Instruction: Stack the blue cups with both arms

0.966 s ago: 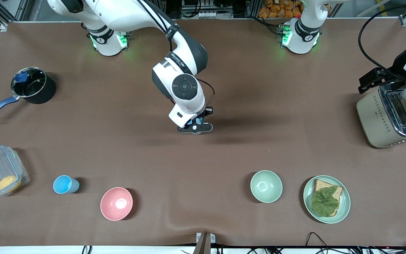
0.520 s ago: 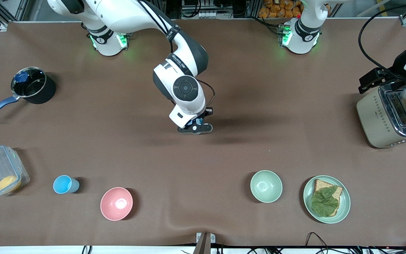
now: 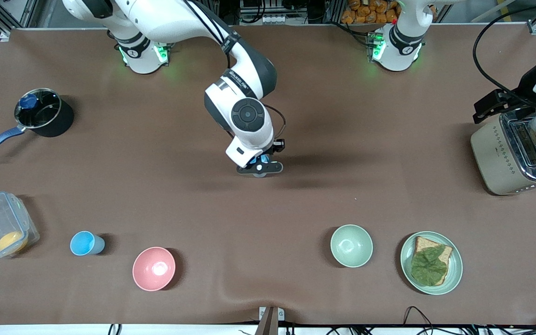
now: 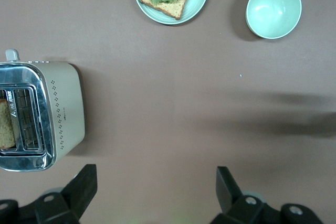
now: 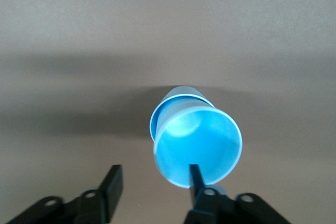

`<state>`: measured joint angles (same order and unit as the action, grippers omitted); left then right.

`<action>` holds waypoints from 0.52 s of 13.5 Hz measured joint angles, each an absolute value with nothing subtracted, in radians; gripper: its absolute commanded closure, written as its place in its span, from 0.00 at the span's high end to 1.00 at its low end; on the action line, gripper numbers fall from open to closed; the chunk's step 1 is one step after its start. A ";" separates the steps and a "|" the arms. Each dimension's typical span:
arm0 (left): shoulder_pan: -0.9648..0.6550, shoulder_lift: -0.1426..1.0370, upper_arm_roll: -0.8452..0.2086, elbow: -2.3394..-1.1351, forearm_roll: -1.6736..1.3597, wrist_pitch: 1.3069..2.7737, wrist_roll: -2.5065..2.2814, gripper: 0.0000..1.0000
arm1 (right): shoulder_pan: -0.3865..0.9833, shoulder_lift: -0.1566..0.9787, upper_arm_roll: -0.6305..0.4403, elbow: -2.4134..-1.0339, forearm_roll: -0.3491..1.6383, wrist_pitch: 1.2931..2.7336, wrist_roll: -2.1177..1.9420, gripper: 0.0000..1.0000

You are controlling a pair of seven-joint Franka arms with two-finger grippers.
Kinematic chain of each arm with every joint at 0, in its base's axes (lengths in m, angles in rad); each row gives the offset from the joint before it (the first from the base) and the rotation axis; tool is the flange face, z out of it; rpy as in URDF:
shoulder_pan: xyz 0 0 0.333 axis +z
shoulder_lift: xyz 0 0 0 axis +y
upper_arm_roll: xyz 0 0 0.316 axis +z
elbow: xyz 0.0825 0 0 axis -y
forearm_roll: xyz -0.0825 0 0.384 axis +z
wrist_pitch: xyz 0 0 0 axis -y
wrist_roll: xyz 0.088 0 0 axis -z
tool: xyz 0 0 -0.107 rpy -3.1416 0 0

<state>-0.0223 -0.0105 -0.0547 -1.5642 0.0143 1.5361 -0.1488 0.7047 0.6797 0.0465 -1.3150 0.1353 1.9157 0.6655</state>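
Observation:
One blue cup point(image 3: 86, 243) stands near the front edge, between a clear container and the pink bowl point(image 3: 153, 269). Two more blue cups point(image 5: 197, 140), one nested in the other, stand upright on the mat at mid-table, right under my right gripper point(image 5: 154, 182). In the front view the right gripper point(image 3: 259, 168) hides almost all of these cups. The right gripper is open: one finger point(image 5: 195, 178) overlaps the upper cup's rim and the other stands clear of its wall. My left gripper point(image 4: 155, 187) is open and empty, high over the mat beside the toaster point(image 4: 39, 114).
The pale green bowl point(image 3: 351, 245) and a plate with bread and a leaf point(image 3: 431, 263) sit near the front edge. The toaster point(image 3: 514, 153) stands at the left arm's end. A black saucepan point(image 3: 43, 112) and a clear container point(image 3: 0, 231) are at the right arm's end.
The right arm has shifted slightly toward the left arm's end, its gripper staying over the mid-table cups. The left arm has not moved.

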 measured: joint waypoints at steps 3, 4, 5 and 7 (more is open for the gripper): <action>-0.023 -0.010 -0.055 -1.564 -0.002 1.546 -0.149 1.00 | 0.655 0.656 0.033 -1.290 0.139 1.895 0.667 1.00; -0.023 -0.010 -0.055 -1.564 -0.003 1.548 -0.149 1.00 | 0.615 0.635 0.032 -1.287 0.143 1.856 0.636 1.00; -0.023 -0.010 -0.055 -1.564 -0.005 1.548 -0.149 1.00 | 0.575 0.612 0.031 -1.287 0.147 1.816 0.579 1.00; -0.023 -0.010 -0.055 -1.564 -0.010 1.549 -0.149 1.00 | 0.495 0.560 0.028 -1.301 0.149 1.746 0.455 1.00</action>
